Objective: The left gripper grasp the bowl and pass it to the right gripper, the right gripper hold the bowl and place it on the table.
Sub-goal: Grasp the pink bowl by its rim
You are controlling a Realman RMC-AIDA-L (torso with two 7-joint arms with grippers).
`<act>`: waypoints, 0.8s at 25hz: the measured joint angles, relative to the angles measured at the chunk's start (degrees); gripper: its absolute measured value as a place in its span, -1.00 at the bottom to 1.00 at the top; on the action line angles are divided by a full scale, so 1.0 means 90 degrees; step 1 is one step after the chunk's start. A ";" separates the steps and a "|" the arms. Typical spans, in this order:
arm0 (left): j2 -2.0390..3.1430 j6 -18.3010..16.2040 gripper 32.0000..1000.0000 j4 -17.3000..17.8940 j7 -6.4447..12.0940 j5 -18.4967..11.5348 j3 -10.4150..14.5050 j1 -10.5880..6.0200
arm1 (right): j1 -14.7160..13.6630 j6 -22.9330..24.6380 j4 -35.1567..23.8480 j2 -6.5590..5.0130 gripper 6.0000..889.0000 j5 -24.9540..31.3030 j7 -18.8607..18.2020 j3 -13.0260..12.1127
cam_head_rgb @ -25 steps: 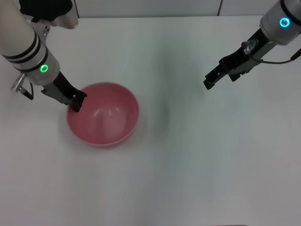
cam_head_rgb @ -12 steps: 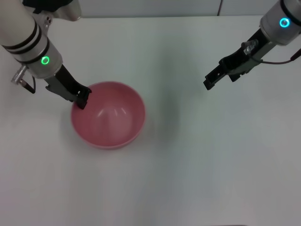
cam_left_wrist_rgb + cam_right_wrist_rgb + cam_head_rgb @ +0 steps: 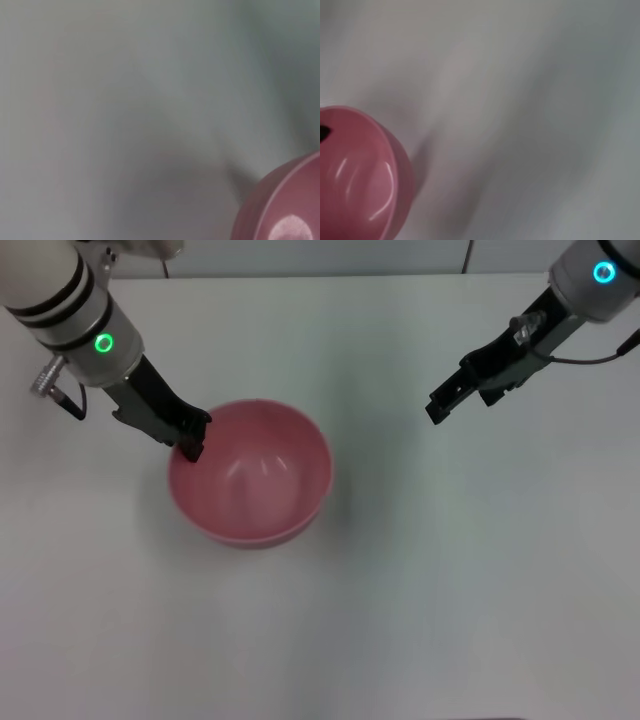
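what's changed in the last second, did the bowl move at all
Yes. The left gripper, shut on the far-left rim of the bowl, has carried it toward the robot's right and a little farther from the robot. The right gripper has barely shifted, hanging over the table at far right, well apart from the bowl. No handover yet.

Looks like a lab or robot test bench, not a home. Plain white matte table (image 3: 420, 590) fills nearly the whole head view, unmarked, no cloth. Along the far edge a pale wall or panel (image 3: 330, 255) with one thin vertical seam (image 3: 467, 255) far right. Even, flat lighting. Wrist views show more of the same white surface and part of the bowl.
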 joint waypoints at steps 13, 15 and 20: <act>-0.0029 -0.0202 -0.97 -0.0056 0.0002 -0.0441 -0.0007 -0.0351 | 0.0268 0.0646 -0.0412 0.0030 0.97 0.0383 0.0047 0.0007; -0.0057 -0.0226 -0.97 -0.0061 0.0002 -0.0459 -0.0006 -0.0427 | 0.0331 0.0691 -0.0414 0.0056 0.97 0.0407 0.0052 0.0006; -0.0071 -0.0266 -0.97 -0.0057 0.0007 -0.0590 -0.0006 -0.0630 | 0.0434 0.0763 -0.0415 0.0097 0.97 0.0414 0.0071 0.0009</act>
